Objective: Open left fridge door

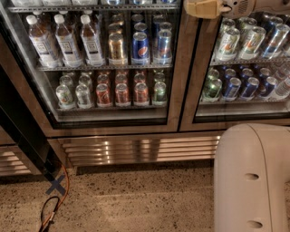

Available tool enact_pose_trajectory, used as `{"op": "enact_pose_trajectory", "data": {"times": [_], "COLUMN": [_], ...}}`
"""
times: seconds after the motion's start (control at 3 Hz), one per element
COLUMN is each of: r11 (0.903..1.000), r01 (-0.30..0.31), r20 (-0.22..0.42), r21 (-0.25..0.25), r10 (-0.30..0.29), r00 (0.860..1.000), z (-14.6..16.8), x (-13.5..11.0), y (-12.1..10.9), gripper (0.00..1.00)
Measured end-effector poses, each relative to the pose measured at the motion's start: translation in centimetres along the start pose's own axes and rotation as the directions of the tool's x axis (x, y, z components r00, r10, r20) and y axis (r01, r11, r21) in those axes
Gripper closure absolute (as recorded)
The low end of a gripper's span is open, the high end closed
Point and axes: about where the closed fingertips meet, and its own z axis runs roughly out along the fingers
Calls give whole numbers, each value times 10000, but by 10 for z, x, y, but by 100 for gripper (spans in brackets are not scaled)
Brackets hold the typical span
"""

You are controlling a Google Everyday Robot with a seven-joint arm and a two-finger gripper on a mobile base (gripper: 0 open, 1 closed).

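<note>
The left fridge door (176,95) is a glass pane in a wide bronze-steel frame. It fronts shelves of water bottles (68,41) and cans (140,45) and sits flush with the door next to it. My gripper (202,8) is at the top edge of the view, a beige part over the upright frame where the two doors meet. Most of it is cut off by the picture's edge. The white arm housing (251,181) fills the lower right.
The matching right glass door (244,68) fronts cans and some clear bottles. A ribbed steel grille panel (140,149) runs below both doors. A black slanted panel (20,122) stands at the left. An orange cable (63,192) and a tape cross (56,185) lie on the speckled floor.
</note>
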Motion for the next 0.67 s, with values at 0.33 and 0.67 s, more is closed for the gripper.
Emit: {"op": "enact_pose_trajectory", "data": {"times": [0.33, 0.67], "r11": [10000, 10000], "r01": [0, 0], "r20": [2, 2], "r21": [6, 6], "r10": [0, 0], "r00": [10000, 10000], "z": [0, -2], "x": [1, 0], "y": [0, -6], "gripper": [100, 100]}}
